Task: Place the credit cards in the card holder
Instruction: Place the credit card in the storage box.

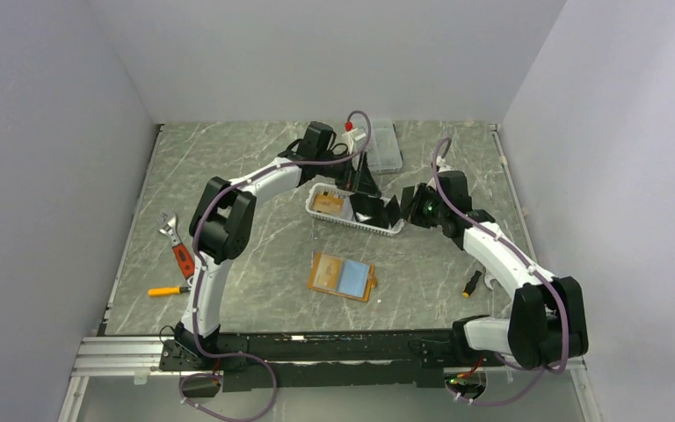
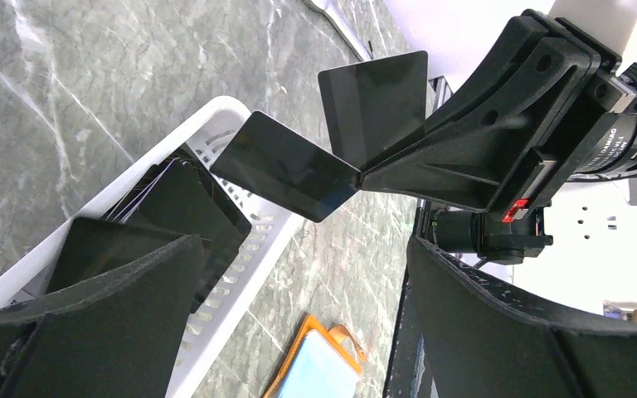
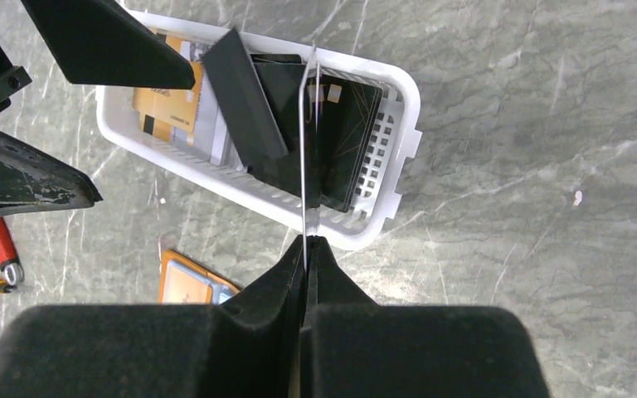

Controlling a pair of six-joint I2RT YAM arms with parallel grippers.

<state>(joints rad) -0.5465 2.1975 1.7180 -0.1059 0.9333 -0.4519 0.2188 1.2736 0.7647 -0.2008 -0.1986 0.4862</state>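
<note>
We judge the task to be at an early stage. The small orange folding wallet [image 1: 343, 275] lies open on the grey marble tabletop [image 1: 255, 176], nearer the arm bases than the white slotted plastic basket [image 3: 391, 178] and well apart from it. Its pale blue lining faces up, and we cannot tell whether any card already sits inside. Several cards lie in the basket, among them an orange-gold plastic card [image 3: 166, 104] at the end towards the left arm.

Above the basket's other end, the right gripper [image 3: 306, 242] is clamped tight on a thin black plastic card [image 2: 373, 104]. The left gripper [image 2: 307, 249] hangs over the basket, jaws spread wide with nothing between them. What is left, as we see it, is to carry the held card to the wallet, slide it in, and then do the rest.

The right wrist view shows the held card only edge-on, as a thin line. The left wrist view shows its face, and a second black card [image 2: 286, 166] fanning out from the same pinch point. We cannot tell whether that one is truly clamped too.
</note>
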